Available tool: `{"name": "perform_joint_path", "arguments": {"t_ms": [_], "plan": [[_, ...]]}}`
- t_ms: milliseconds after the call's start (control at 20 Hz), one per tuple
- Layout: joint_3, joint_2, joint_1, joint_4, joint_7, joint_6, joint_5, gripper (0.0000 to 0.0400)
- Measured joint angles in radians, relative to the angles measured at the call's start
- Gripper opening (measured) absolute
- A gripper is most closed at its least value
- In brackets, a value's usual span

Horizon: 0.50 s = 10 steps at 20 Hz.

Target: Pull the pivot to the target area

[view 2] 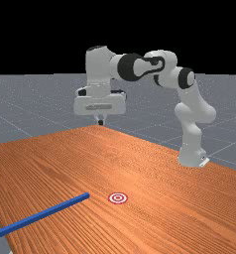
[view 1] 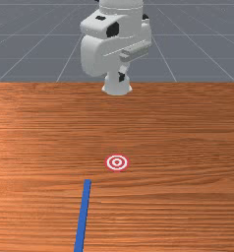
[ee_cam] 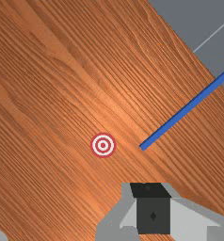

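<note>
High over the table, my gripper [view 2: 100, 122] hangs in the far view with its fingers together; in the wrist view the gripper [ee_cam: 151, 191] holds nothing. A long, thin blue bar [view 1: 83, 216], likely the pivot, lies flat on the wood. In the far view the bar [view 2: 43, 215] stretches to the table's left edge, and in the wrist view the bar [ee_cam: 184, 111] is apart from my fingers. The red and white ringed target [view 1: 117, 162] lies a short way off the bar's inner end; it is also the target [view 2: 118, 198] and target [ee_cam: 103, 145].
The arm's base [view 2: 192, 156] stands at the table's right side in the far view. The wooden table [view 1: 188, 147] spreads around the bar and target. Grey floor [ee_cam: 198, 28] lies past the table edge near the bar's outer end.
</note>
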Motion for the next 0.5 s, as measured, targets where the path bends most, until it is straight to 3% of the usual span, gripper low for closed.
{"name": "perform_joint_path", "arguments": {"t_ms": [50,100,150,200,250,300,350,400,450,500], "plan": [[0.015,0.008,-0.038,-0.009,0.219,-0.006,0.181,0.0000],[0.013,0.004,-0.037,-0.027,0.219,0.011,0.176,0.0000],[0.038,0.006,-0.066,-0.051,0.184,0.020,0.246,0.0000],[0.016,-0.003,-0.043,-0.078,0.206,0.056,0.188,0.0000],[0.033,0.012,-0.069,-0.066,0.180,0.037,0.234,0.0000],[-0.025,0.051,-0.017,0.016,0.273,0.029,0.098,0.0000],[-0.022,0.059,-0.021,0.023,0.241,0.025,0.093,0.0000],[-0.030,0.127,-0.021,0.145,0.338,-0.019,0.109,0.0000],[-0.020,0.153,-0.027,0.184,0.254,-0.042,0.096,0.0000],[0.009,0.240,-0.049,0.345,0.257,-0.112,0.120,0.0000]]}}
